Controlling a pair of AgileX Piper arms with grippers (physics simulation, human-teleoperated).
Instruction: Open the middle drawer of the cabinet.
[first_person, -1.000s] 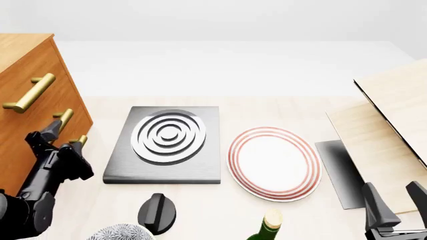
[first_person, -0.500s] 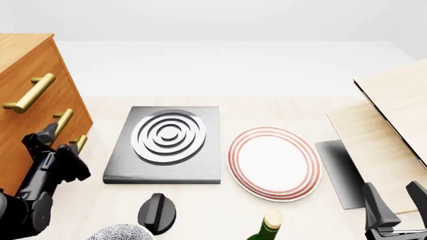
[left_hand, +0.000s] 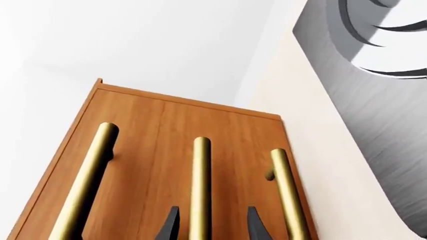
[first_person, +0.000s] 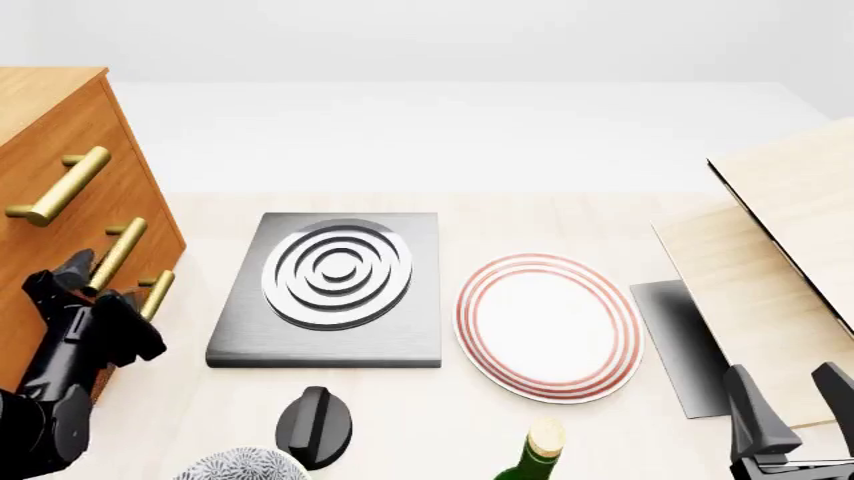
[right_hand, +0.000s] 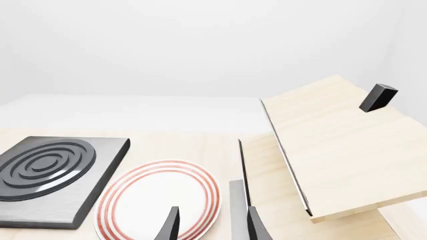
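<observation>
I have the left gripper (first_person: 83, 288) at the cabinet (first_person: 54, 215), at about 9 o'clock in the front view, set so its fingers straddle the middle handle (left_hand: 199, 187). In the left wrist view both fingertips (left_hand: 168, 226) stand apart with the brass bar running between them; neither pad is visibly pressing on it, so I judge the jaws open and not yet clamped. That placement suits a pull: closing here would grip the bar near its midpoint.

The middle drawer (first_person: 74, 262) sits flush with the fronts above and below it, so I judge it fully shut. Its front is orange-brown wood with a fine grain, and its handle is a round brass bar on short posts, matching the top handle (first_person: 59, 187) and bottom handle (first_person: 156, 294).

The right gripper (right_hand: 210, 227) idles at about 5 o'clock, fingers spread on nothing, over the table near the plate (right_hand: 157, 200) and the pale board (right_hand: 340, 150). It is well apart from the cabinet and plays no part.
</observation>
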